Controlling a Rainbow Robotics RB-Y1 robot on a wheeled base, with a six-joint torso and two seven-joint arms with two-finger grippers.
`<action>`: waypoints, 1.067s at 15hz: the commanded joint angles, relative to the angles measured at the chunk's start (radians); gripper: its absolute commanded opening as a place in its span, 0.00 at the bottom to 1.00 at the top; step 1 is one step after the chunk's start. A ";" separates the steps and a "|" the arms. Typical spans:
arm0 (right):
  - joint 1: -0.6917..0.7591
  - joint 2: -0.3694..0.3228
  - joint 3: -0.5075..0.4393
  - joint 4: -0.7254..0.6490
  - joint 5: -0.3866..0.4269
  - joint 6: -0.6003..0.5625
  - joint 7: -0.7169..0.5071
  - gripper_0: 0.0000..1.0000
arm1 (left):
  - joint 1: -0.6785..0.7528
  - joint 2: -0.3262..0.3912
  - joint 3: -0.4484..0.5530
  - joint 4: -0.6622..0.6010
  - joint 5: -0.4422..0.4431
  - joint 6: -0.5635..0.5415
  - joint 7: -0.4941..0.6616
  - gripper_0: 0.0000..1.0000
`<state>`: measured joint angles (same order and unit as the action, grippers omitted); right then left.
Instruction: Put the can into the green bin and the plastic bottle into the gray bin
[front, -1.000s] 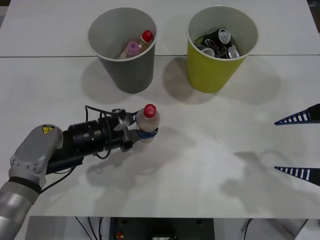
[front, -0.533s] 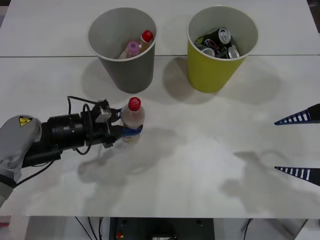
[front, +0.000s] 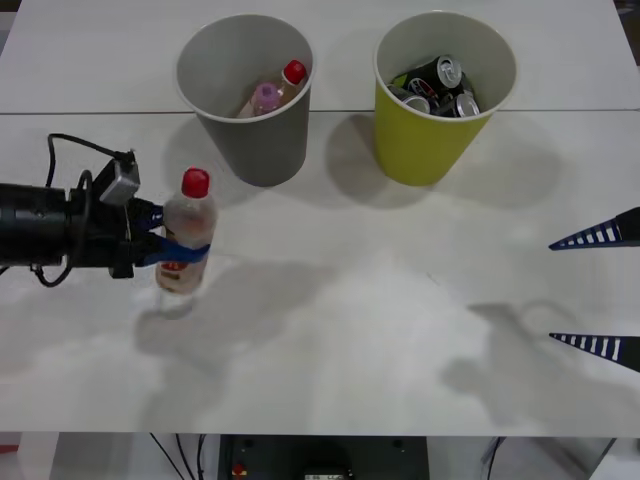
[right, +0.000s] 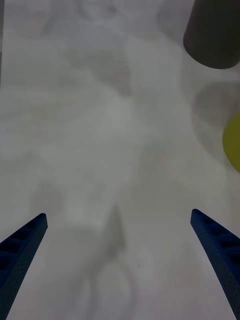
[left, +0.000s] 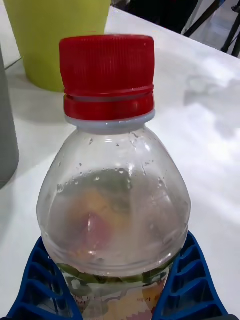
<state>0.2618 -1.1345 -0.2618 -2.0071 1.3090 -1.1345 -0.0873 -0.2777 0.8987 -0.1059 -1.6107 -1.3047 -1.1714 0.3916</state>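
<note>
My left gripper (front: 182, 253) is shut on the plastic bottle (front: 188, 215), its blue fingers around the labelled lower body. The bottle stands upright with its red cap (left: 106, 70) on top, left of and nearer than the gray bin (front: 245, 95). The gray bin holds two bottles, one with a pink-purple cap (front: 265, 97) and one with a red cap (front: 293, 72). Several cans (front: 440, 85) lie inside the green bin (front: 425, 150). At the table's right edge my right gripper (front: 552, 291) hangs open with nothing between its fingers.
The two bins stand side by side at the back of the white table (front: 380, 300). The right wrist view catches the gray bin (right: 212, 35) and the green bin's edge (right: 234, 142) beyond the open right gripper (right: 118, 214).
My left arm has pulled back to the left and slightly away from me, carrying the plastic bottle from the table's middle to a spot left of the gray bin. The right arm has not moved.
</note>
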 joint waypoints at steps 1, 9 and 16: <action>0.000 0.000 0.000 0.000 0.000 0.000 0.000 1.00 | 0.000 0.123 0.069 -0.112 -0.076 -0.070 0.181 0.00; 0.000 0.000 0.000 0.000 0.000 0.000 0.000 1.00 | -0.242 0.108 0.184 -0.252 -0.343 -0.373 0.589 0.00; 0.000 0.000 0.000 0.000 0.000 0.000 0.000 1.00 | -0.698 -0.058 0.049 -0.001 -0.590 -0.399 0.667 0.00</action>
<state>0.2618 -1.1345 -0.2618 -2.0071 1.3090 -1.1345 -0.0873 -0.9326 0.8532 -0.0345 -1.6480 -1.8776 -1.5714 1.0583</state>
